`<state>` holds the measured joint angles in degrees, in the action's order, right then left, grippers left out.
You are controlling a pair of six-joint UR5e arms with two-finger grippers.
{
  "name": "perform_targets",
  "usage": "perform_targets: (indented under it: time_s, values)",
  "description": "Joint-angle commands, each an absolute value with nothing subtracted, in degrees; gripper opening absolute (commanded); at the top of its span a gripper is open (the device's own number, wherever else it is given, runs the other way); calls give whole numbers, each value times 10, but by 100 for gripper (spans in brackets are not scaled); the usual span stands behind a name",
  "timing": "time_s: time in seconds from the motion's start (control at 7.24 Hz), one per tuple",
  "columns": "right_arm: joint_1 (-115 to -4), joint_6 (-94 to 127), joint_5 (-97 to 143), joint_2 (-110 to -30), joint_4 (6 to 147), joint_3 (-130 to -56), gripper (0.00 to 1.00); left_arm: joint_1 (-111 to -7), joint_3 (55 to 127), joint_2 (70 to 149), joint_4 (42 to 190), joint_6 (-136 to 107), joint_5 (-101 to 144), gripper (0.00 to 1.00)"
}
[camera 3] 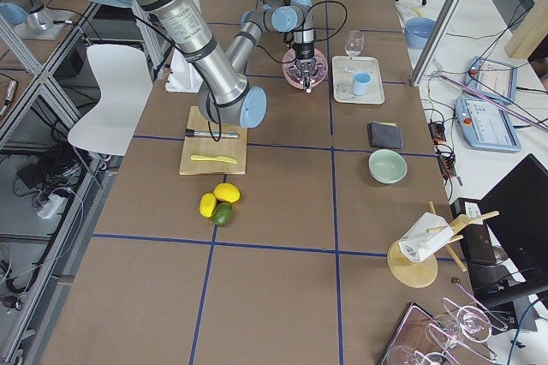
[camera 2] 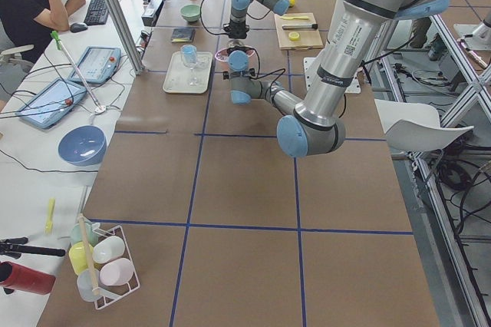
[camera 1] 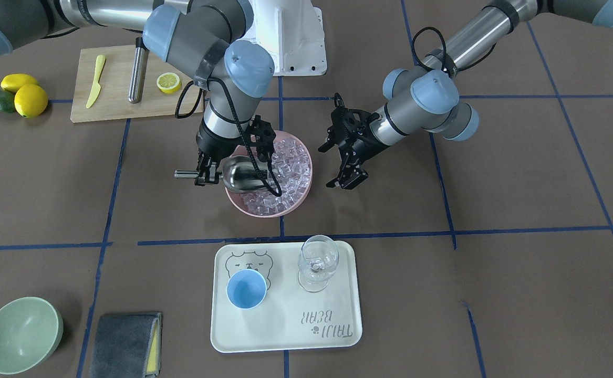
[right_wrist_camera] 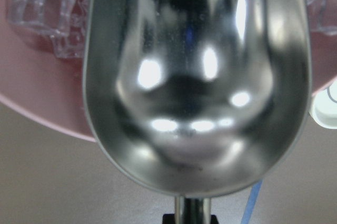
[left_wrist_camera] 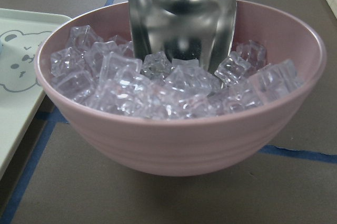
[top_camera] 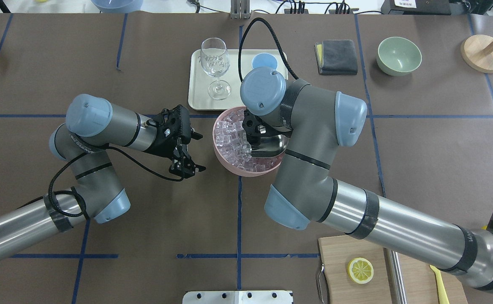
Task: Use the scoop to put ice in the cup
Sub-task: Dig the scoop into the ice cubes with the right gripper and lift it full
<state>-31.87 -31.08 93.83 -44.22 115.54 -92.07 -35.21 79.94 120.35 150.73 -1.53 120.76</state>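
We judge this the scooping step: our right gripper [camera 1: 206, 176], clamped on the scoop [camera 1: 244, 176], noses its empty trough into the ice [camera 1: 293, 157] in the pink bowl [camera 1: 267, 214], mid-frame. Next: dig, lift level, carry to the blue cup [camera 1: 246, 289], lower centre, skirting the wine glass [camera 1: 317, 262]. Our left gripper [camera 1: 327, 168] hangs spread.

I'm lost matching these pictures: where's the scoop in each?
Front: scoop, centre-left, in pink bowl.
Overhead: scoop, centre, under right arm.
Exterior left: too small to tell.
Exterior right: too small to tell.
Left wrist: scoop, top centre.
Right wrist: scoop fills picture.
Shared landmark: pink bowl.
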Motion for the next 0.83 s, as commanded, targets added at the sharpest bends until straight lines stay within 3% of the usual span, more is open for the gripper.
perform_targets:
  time_s: [0.0,0.69]
  values:
    - [-324,-284,967,-467,1087,-926,0,-352,800,1204,1507,-15,1208,100]
    - [-327,-251,1012,-507,962,-928,0,-357,800,1203,1507,-15,1208,100]
